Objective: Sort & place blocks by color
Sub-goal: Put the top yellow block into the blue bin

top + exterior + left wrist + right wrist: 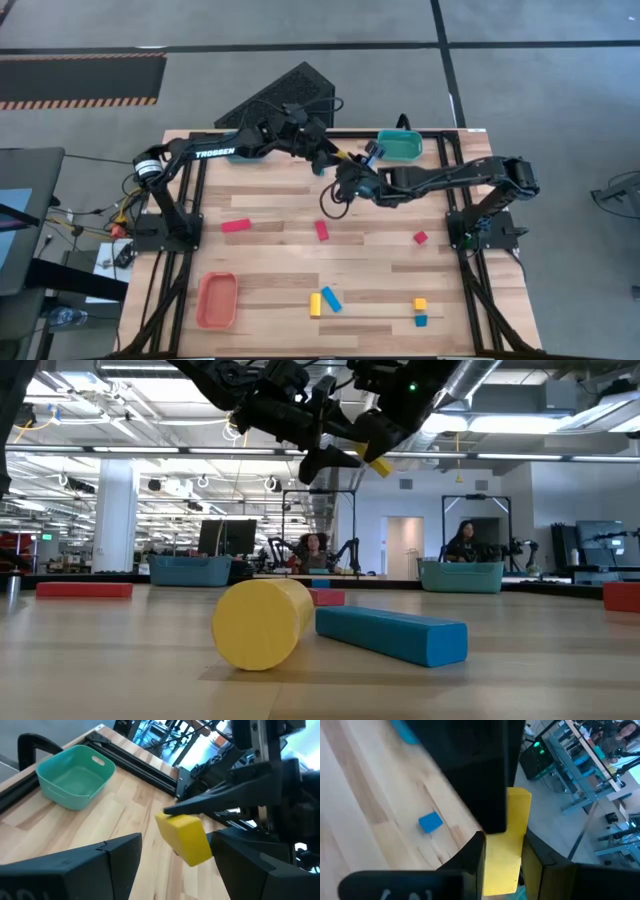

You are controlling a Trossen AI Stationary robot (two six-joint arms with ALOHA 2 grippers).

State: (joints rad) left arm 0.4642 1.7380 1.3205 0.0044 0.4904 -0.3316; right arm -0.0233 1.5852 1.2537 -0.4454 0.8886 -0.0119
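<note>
A yellow bar (347,156) hangs in the air over the far middle of the table, between my two grippers. My right gripper (504,840) is shut on it, reaching in from the right. My left gripper (175,840) is open, with one finger on either side of the bar's free end (182,835); I see gaps there, and whether it touches I cannot tell. In the low view the bar (378,465) shows high above the table. Red blocks (236,226) (321,230) (420,237), a yellow (315,303) and blue (331,298) pair, and another pair (420,311) lie flat on the table. My right gripper pinches the yellow bar between its two fingers (475,855), which lie along its long sides (502,860). The free end (518,800) sticks out past the fingertips. The bar is lifted clear of the table, clearly tilted, pointing toward the left arm.
The teal tray (400,147) stands at the far edge right of the grippers. The orange tray (217,298) sits near the front left corner. A small blue block (430,822) lies on the wood below the grippers. In the low view a yellow block (262,622) and a blue bar (392,633) lie nearest the camera.
</note>
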